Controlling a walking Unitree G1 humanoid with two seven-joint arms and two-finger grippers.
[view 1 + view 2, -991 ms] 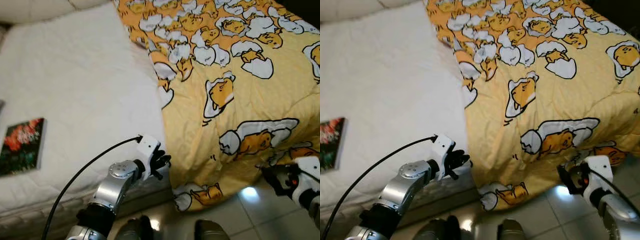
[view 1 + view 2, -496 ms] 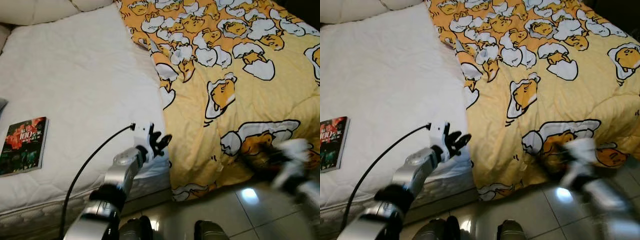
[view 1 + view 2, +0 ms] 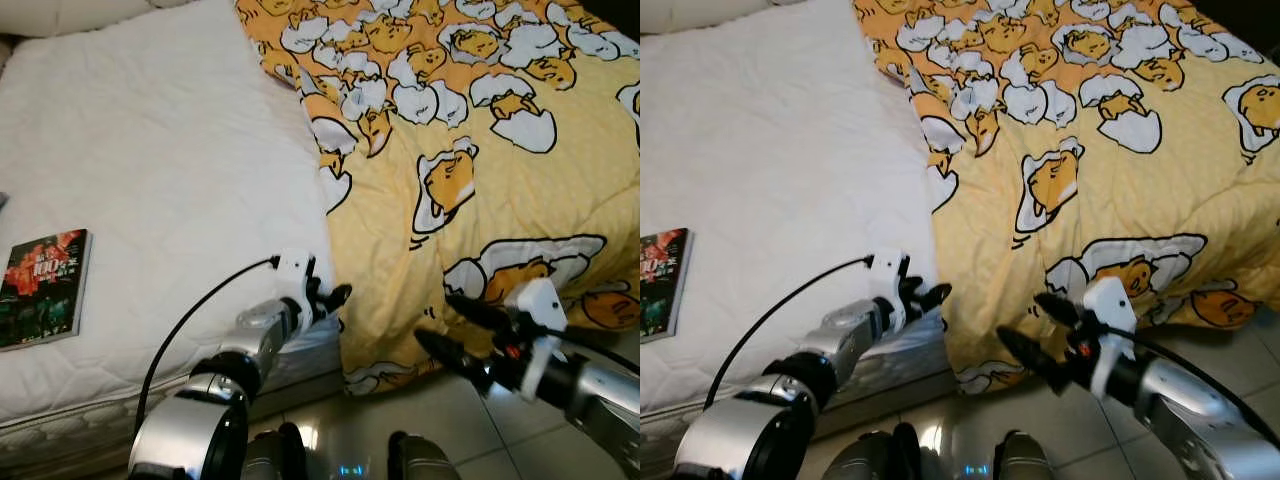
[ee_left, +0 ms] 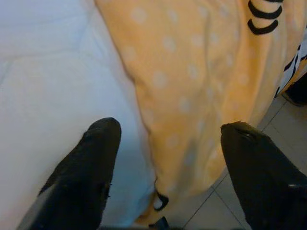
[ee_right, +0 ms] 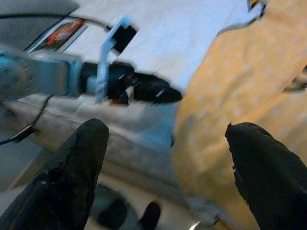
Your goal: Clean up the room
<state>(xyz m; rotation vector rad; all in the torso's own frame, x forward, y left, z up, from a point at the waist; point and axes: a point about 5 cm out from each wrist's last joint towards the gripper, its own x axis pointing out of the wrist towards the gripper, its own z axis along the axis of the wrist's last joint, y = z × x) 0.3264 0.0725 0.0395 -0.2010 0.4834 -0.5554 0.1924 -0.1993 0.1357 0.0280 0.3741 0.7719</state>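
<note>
Two grippers working low at the near corner of the bed. Left gripper [image 3: 328, 300] hovering at the mattress [image 3: 160, 150] edge, right where the yellow blanket [image 3: 480, 150] hem is draping over the side; fingers [image 4: 91, 158] spread wide, nothing between them, white sheet under one and yellow polka-dot top side of the blanket under the other. Right gripper [image 3: 450, 325] reaching in from the right, just in front of the hanging blanket edge and above the tiled floor [image 3: 470, 420]; fingers [image 5: 81, 167] parted wide too, gripping nothing, pointing toward the left gripper. Both grippers near each other but not touching, with the blanket corner hanging between and behind them.

Blanket lying across the right half of the bed, printed with cartoon eggs in white shells, its left edge running down the middle of the mattress and its near edge spilling over toward the floor. Book [image 3: 42, 288] with a dark red-and-green cover lying flat on the bare white part of the mattress, well apart from both grippers, near the left edge of the head view. Black cable [image 3: 190, 320] looping along the left arm. Glossy floor tiles reflecting light below the bed edge.
</note>
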